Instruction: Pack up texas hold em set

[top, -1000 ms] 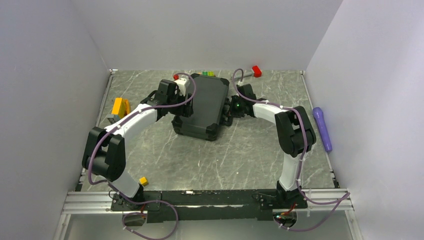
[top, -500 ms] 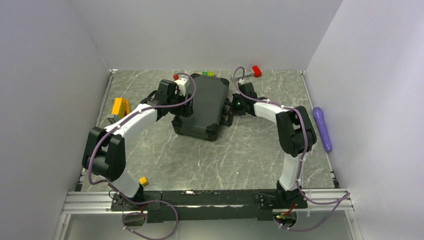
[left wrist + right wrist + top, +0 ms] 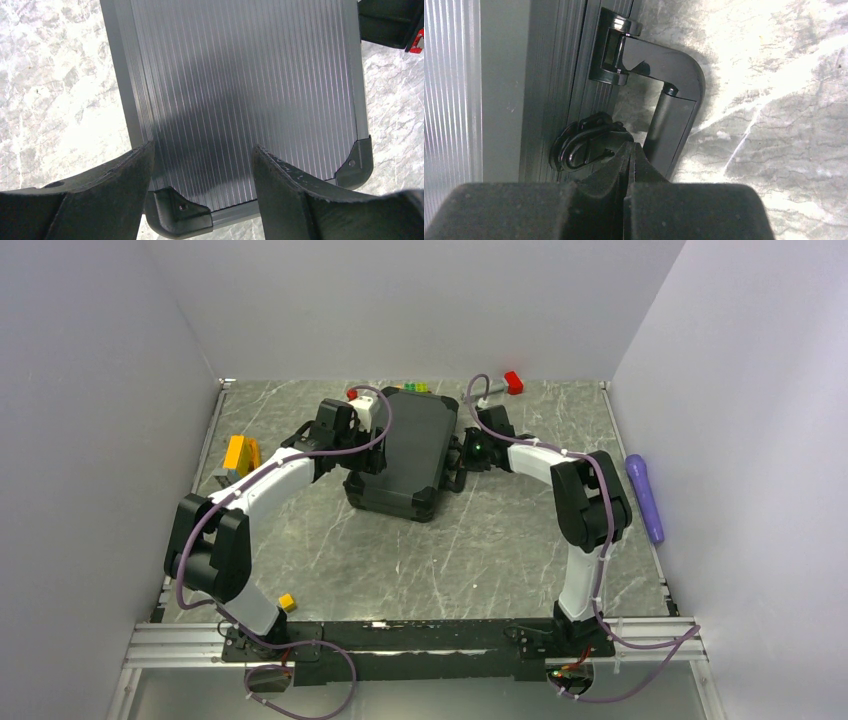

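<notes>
Two pincers flank the shut briefcase (image 3: 405, 445). The left gripper (image 3: 202, 155), jaws parted and empty, hangs over its ribbed lid (image 3: 240, 75). The right gripper (image 3: 628, 150), pinched shut, noses the latch (image 3: 581, 147) just ahead, beside the handle (image 3: 671, 125). A glancing push could slip off and shove the case sideways.

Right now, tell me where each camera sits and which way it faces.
Top external: high behind the bases, looking down on the table; both arms flank the closed briefcase.
Left wrist: on the left arm, facing down at the ribbed lid; left gripper open.
Right wrist: on the right arm, facing the latch and handle; right gripper shut.
Shared: all three show the briefcase.
</notes>
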You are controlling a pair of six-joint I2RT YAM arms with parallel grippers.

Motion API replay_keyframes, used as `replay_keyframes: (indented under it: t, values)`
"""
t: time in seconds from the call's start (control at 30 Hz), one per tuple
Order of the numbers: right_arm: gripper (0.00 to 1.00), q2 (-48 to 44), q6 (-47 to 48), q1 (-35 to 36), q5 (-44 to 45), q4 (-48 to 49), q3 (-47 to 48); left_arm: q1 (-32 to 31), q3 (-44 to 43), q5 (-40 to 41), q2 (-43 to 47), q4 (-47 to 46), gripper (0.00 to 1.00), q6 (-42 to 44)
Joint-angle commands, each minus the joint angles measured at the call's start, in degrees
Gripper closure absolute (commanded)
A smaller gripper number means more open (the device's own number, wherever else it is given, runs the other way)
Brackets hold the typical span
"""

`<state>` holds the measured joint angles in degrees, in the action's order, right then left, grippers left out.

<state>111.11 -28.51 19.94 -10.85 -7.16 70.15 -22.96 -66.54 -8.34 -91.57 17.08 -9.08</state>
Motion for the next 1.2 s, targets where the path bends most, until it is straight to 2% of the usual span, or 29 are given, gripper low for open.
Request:
replay_keyframes:
  t: [0.0, 1.17]
  values:
    - [0.98, 1.05, 0.91, -0.3, -0.63, 1.11, 0.95, 0.02, -1.42, -1.14, 1.53, -0.82, 0.25, 0.61]
    - [0.99, 3.83, -1.11, 3.36, 0.36, 1.25, -1.28, -0.02, -1.48, -1.33, 1.21, -0.74, 0.26, 0.49]
